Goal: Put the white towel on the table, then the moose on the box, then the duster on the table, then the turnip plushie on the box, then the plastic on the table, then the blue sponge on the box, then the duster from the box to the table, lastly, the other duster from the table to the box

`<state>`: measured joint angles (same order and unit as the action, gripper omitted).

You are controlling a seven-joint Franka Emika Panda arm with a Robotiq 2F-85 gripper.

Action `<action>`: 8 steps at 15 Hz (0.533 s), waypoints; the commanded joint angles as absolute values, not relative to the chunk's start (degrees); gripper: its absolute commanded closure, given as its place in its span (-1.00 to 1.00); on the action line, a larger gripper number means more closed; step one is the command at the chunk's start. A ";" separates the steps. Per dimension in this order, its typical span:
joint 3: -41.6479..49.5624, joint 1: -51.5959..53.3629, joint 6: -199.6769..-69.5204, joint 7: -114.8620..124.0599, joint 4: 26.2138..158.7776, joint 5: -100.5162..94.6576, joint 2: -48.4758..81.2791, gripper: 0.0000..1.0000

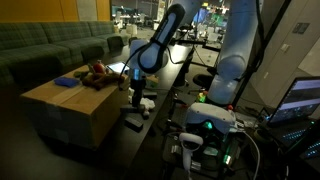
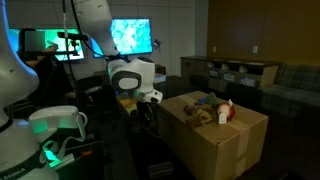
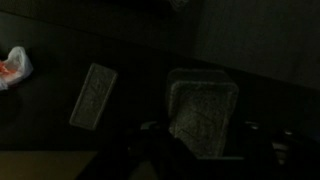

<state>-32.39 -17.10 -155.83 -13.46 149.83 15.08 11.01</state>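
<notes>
The gripper point(image 3: 198, 150) fills the bottom edge of the wrist view, but it is too dark to tell whether its fingers are apart or clamped on something. Right above it in that view is a dark speckled block point(image 3: 205, 100). A dark flat rectangle point(image 3: 92, 95) lies beside the block, and a white-and-red thing point(image 3: 13, 65) shows at the left edge. In an exterior view the blue sponge point(image 1: 68, 82) and a brown plush toy point(image 1: 97, 72) sit on the box point(image 1: 70, 115), beside the black table point(image 1: 135, 145).
</notes>
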 commanded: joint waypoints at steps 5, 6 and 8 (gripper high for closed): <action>-17.22 -1.09 -138.40 -18.75 146.24 20.41 -9.40 0.37; -15.55 0.58 -137.46 -18.35 144.95 19.13 -9.87 0.37; -13.56 3.13 -138.43 -16.99 142.46 16.10 -8.97 0.37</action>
